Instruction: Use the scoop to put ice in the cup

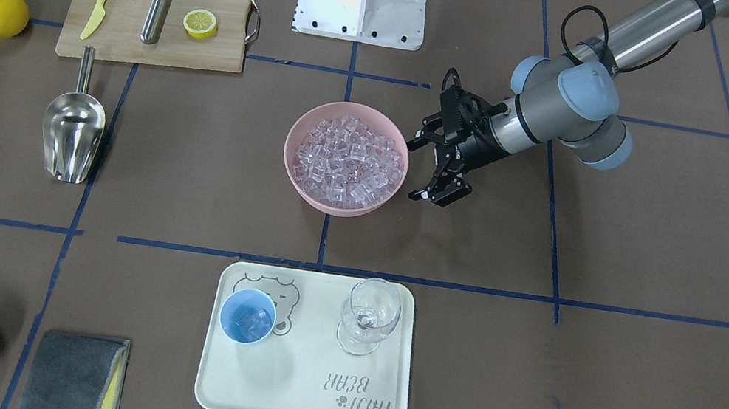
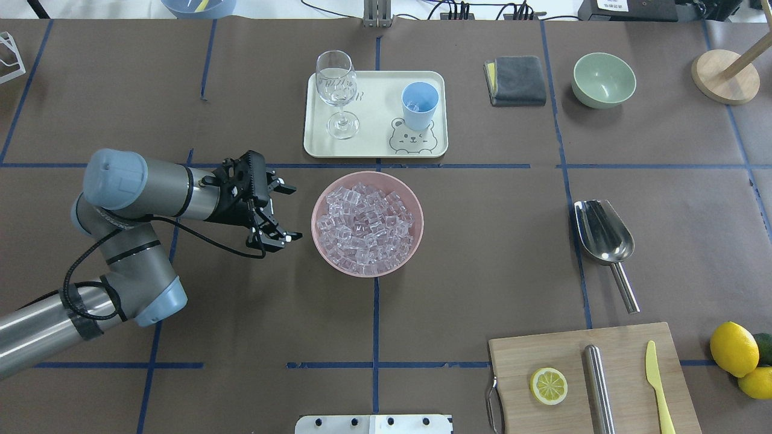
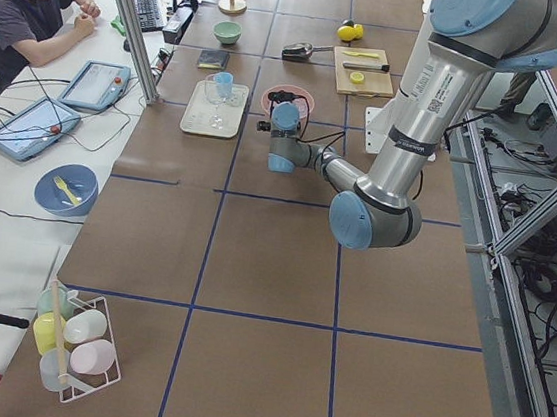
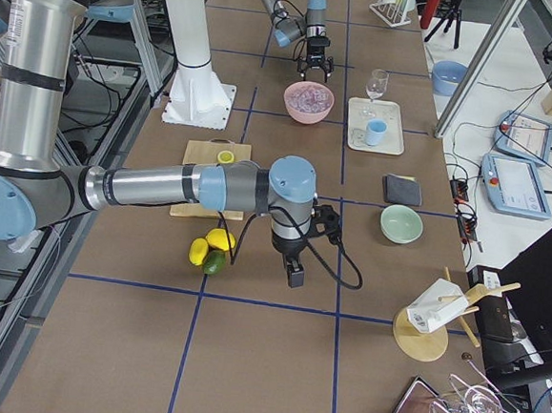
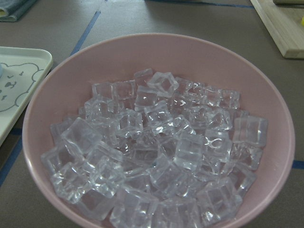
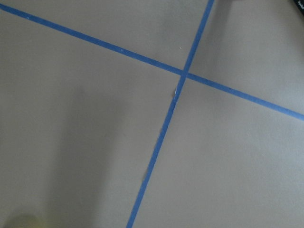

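Note:
The ice (image 1: 350,157) is a heap of clear cubes in a pink bowl (image 2: 319,202) at mid-table, and it fills the left wrist view (image 5: 156,156). My left gripper (image 2: 294,214) is open and empty, level with the bowl's rim and just beside it. The steel scoop (image 2: 603,232) lies alone on the table, pan empty, far from both grippers. The light-blue cup (image 1: 247,316) stands on a cream tray (image 1: 302,388) with a few cubes inside. My right gripper (image 4: 294,275) shows only in the exterior right view, pointing down beside the lemons; I cannot tell whether it is open or closed.
A stemmed glass (image 1: 371,314) shares the tray. A cutting board (image 2: 594,374) holds a lemon half, a steel tube and a yellow knife. Lemons (image 2: 733,348), a green bowl (image 2: 603,79) and a grey cloth (image 2: 515,80) sit at the table's edges.

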{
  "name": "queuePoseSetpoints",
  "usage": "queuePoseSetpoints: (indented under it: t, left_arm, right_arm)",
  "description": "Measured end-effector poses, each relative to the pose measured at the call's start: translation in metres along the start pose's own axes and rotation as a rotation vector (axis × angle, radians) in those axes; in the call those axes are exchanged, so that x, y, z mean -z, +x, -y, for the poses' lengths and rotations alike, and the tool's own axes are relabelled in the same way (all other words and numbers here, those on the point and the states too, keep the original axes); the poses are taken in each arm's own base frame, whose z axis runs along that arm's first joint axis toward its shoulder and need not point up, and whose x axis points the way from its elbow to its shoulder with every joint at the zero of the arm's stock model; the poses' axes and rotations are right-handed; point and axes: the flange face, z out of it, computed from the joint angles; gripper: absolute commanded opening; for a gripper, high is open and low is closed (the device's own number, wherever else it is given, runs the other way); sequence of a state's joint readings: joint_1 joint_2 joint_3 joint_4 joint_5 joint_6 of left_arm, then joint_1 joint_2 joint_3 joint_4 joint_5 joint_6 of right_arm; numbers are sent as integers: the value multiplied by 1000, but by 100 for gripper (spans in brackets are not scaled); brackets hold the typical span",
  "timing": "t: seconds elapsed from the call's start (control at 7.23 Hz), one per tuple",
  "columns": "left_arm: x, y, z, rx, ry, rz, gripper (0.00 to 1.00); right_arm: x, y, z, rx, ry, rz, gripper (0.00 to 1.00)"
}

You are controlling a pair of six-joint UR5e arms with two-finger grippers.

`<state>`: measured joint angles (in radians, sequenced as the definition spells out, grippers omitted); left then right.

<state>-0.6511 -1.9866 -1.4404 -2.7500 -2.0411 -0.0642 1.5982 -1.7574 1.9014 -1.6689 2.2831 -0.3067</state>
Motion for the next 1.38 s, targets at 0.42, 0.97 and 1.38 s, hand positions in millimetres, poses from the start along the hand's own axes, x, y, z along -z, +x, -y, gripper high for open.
queuePoseSetpoints:
  t: [0.42,0.97,1.38]
  left_arm:
    - [74,-89,-47,107,-123,146,100]
    - [253,-204,-119,465,-327,319,100]
    - [391,-247,-164,823,-402,426,100]
  right_arm:
    - [-12,15,-21,-33,-21,13,100]
    - [-23,22,-27,-57,-37,33,100]
    - [-24,22,-27,-60,-35,45,100]
